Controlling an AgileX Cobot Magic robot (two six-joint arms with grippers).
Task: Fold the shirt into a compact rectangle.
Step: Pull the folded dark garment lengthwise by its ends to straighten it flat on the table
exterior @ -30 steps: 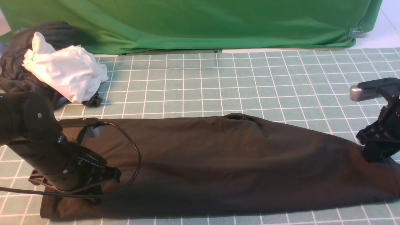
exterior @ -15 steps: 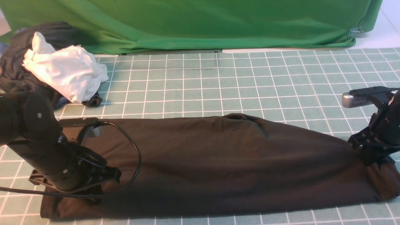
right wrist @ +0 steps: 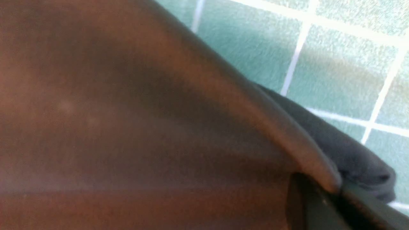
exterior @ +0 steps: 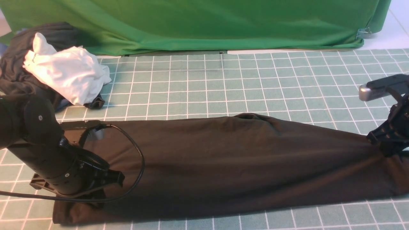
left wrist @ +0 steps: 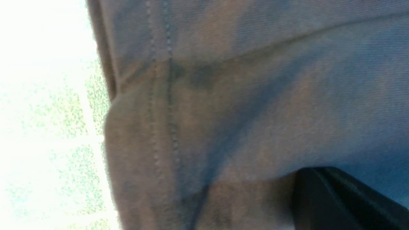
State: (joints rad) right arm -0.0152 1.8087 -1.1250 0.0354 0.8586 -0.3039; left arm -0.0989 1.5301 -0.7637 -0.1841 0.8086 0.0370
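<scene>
A: What is seen behind and beneath?

B: A green cloth backdrop (exterior: 204, 22) is hung across the far side. A pale green mat (exterior: 223, 80) ruled in white squares is spread underneath.

A: Where is the shirt found?

B: The shirt (exterior: 223, 159) is laid as a long dark band across the near part of the mat. It is stretched from the left arm (exterior: 32, 140) to the right edge of the front view. Creases are drawn toward its right end.

A: How are the pincers set?

B: The left gripper (exterior: 97, 199) is closed on the shirt's left end. In the left wrist view a stitched hem (left wrist: 159, 127) is seen bunched beside one finger (left wrist: 335, 198). The right gripper (exterior: 388, 150) is clamped on the right end, and fabric is pulled taut over its finger (right wrist: 319, 207).

A: What else lies around, and what is blocked?

B: A dark clothes bundle (exterior: 16, 73) is heaped at the far left, apart from the shirt. A white garment (exterior: 64, 75) is piled on top of it. A black cable (exterior: 139, 159) is looped from the left arm over the shirt, and part of the shirt's left end is hidden by that arm. A small metal clip (exterior: 363, 33) is fixed at the backdrop's far right corner
</scene>
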